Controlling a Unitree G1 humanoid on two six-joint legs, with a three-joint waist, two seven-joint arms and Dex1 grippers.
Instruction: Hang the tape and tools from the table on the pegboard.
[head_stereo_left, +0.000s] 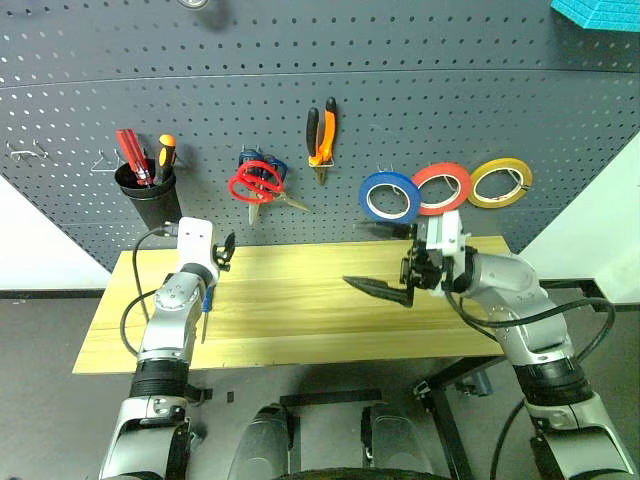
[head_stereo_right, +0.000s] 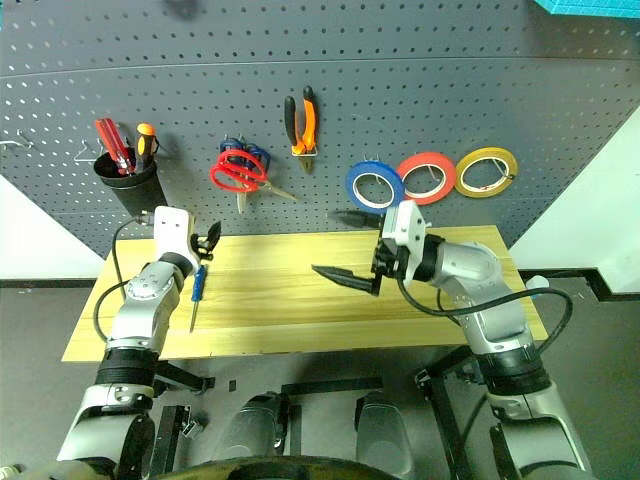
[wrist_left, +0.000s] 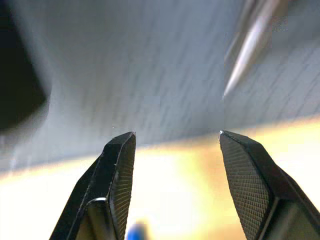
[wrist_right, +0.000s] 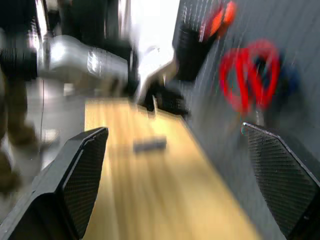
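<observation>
Screwdriver (head_stereo_right: 195, 297) on wooden table (head_stereo_right: 300, 320)

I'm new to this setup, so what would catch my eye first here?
Three tape rolls, blue, red and yellow, hang in a row on the pegboard, right of the red scissors and pliers. Below, a blue screwdriver lies on the table by the left gripper.

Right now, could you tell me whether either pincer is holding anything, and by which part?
Nothing is held. The left pincer stands open over the table, with the blue-handled screwdriver lying beneath that arm. The right pincer is wide open and empty.
</observation>
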